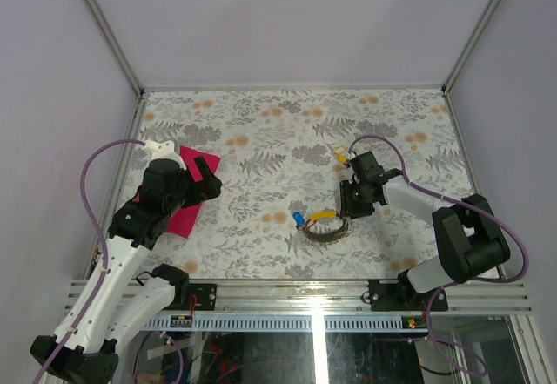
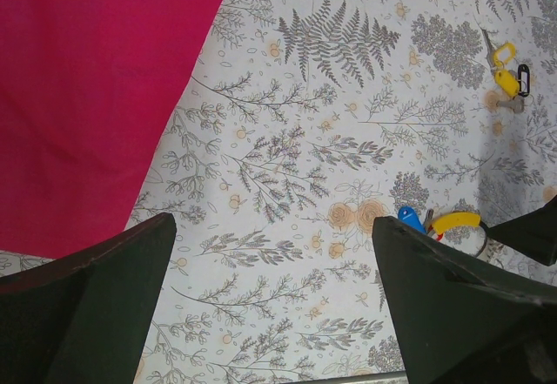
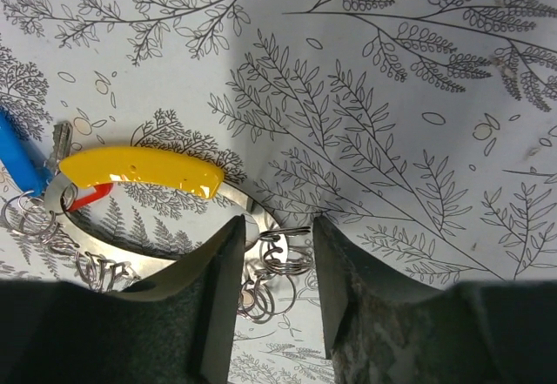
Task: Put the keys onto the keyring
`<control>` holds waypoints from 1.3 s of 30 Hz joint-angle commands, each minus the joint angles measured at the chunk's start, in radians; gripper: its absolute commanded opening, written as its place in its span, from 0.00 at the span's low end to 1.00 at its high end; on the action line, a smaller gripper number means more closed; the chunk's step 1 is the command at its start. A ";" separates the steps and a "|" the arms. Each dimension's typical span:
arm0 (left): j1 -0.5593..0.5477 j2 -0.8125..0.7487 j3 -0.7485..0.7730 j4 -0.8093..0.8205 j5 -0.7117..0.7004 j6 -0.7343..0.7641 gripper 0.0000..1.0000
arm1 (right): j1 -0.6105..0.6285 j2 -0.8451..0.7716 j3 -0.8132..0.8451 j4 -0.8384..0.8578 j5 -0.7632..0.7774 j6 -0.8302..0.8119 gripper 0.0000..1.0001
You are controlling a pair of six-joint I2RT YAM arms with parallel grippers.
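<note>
Attention centres on the keyring point(image 3: 248, 203), which lies flat on the surface close to the near edge, a little right of its middle. A blue key point(image 3: 17, 162), a long yellow piece point(image 3: 144, 168) and a sliver of red point(image 3: 87, 198) cluster at its side that faces the left edge. From these views I cannot tell which of them are already threaded.

The right hand point(image 3: 278, 227) is down low over the ring's side that faces the right edge, half-closed. Its jaws stand either side of a bunch of small wire rings point(image 3: 283, 255) and just beside the grey band. No firm pinch is visible, so I judge it is lining up to catch the ring there, probably to steady or lift it so a key can be fed on.

Two loose keys, one yellow point(image 2: 505, 77) and one black-capped point(image 2: 523, 79), lie together well apart from the ring, further back toward the right edge. They look like the ones yet to be fetched.

The left hand point(image 2: 271, 223) hangs fully released above bare surface, beside a pink cloth point(image 2: 87, 97) near the left edge. It holds nothing, and appears parked out of the way.
</note>
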 commanded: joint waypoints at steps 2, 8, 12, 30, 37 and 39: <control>-0.004 0.003 -0.008 0.062 0.015 0.024 1.00 | -0.005 -0.001 -0.017 0.021 -0.038 0.011 0.38; -0.004 0.008 -0.008 0.062 0.019 0.025 1.00 | -0.005 -0.049 -0.025 0.031 -0.027 0.008 0.19; -0.004 0.009 -0.009 0.062 0.019 0.025 1.00 | -0.005 -0.097 -0.033 0.048 -0.029 -0.010 0.09; -0.004 -0.078 -0.057 0.283 0.238 0.058 0.99 | 0.037 -0.454 -0.051 0.151 -0.234 -0.119 0.00; -0.013 -0.095 -0.107 0.485 0.408 0.013 0.88 | 0.159 -0.531 0.033 0.133 -0.215 -0.132 0.00; -0.036 -0.111 -0.132 0.547 0.431 0.009 0.85 | 0.181 -0.534 0.067 0.114 -0.212 -0.118 0.00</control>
